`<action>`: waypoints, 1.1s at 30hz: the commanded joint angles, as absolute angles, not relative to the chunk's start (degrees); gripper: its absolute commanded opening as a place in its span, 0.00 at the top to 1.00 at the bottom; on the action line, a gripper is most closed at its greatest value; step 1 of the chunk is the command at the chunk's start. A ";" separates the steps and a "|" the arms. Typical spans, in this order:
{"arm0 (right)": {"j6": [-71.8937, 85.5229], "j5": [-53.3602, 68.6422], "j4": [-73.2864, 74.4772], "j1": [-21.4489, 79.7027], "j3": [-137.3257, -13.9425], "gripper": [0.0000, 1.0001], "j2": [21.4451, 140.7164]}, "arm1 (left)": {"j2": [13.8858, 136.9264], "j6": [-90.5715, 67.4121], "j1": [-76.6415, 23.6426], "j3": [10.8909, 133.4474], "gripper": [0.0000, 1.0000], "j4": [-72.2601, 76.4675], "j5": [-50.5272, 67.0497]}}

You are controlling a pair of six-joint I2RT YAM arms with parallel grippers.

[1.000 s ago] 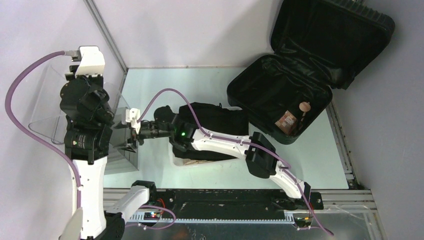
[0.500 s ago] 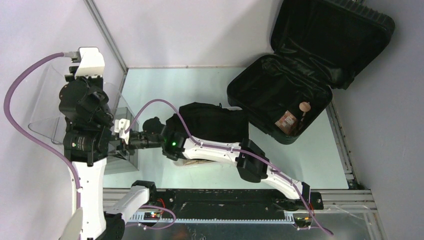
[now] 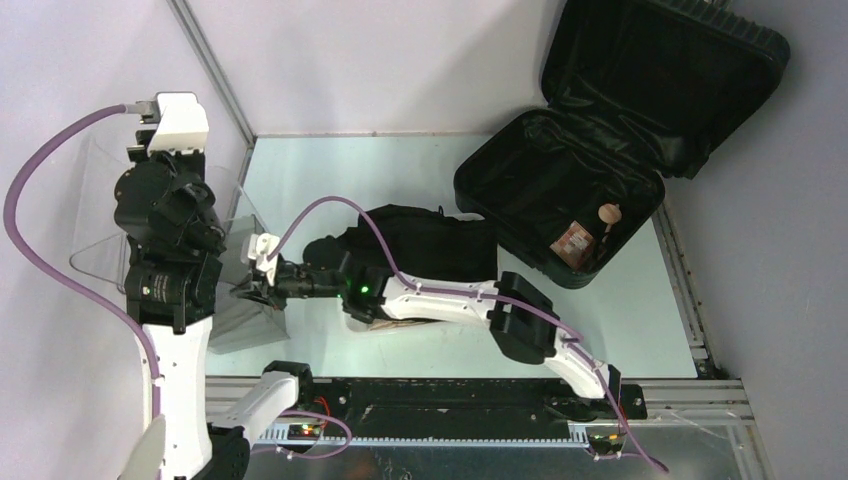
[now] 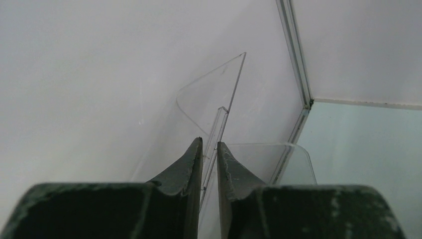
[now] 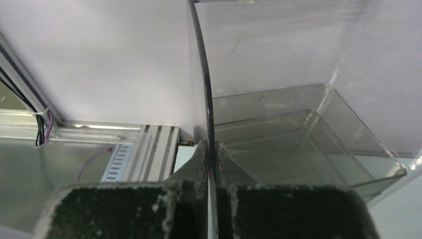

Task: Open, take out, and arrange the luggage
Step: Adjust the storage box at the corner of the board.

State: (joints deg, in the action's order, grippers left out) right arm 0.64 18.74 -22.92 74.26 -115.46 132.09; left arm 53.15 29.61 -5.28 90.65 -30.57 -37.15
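Shows the luggage [image 3: 530,180] open at the far right corner of the worktop [image 3: 330,170], lid [image 3: 660,70] tipped back against the wall, black lining bare. Holds, near the right edge of the lower shell, a small brown packet [image 3: 574,243] with a pale round piece [image 3: 606,212] just beside it. Mid-worktop, beside the case's near left corner: a black folded garment [image 3: 430,235], its near side hidden under the right arm [image 3: 450,295]. At the left edge of the worktop: a clear plastic container [image 3: 240,325], gripped by the right fingers only. Left fingers [image 4: 199,152] empty in front of a thin clear panel of it, the narrow slit between the tips showing the plastic edge behind. Right fingers [image 5: 204,149] pressed tight together on another thin clear wall, the sheet rising straight up from between the tips, the container's open hollow just to the right of them. Cannot tell whether the container rests on the worktop or hangs off it.
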 commanded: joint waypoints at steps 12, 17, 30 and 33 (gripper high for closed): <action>-4.51 7.39 -25.44 76.14 -102.06 1.00 118.60 | 52.46 34.71 -4.50 89.07 0.74 -28.45 -46.47; -4.46 0.27 -27.50 77.63 -99.28 1.00 117.44 | 52.32 40.83 -4.49 83.46 0.52 -22.31 -53.59; -5.47 -6.93 -25.16 79.09 -103.95 1.00 119.88 | 54.62 36.15 -4.53 89.07 0.08 -24.64 -54.01; -5.13 -7.06 -25.85 79.09 -104.44 1.00 120.28 | 54.60 35.21 -4.49 89.82 0.01 -25.81 -51.93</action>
State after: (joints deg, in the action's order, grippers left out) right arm -2.44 1.10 -23.94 79.92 -100.79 121.38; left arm 54.74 38.96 -5.19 88.53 -20.49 -49.89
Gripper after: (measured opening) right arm 0.025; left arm 0.959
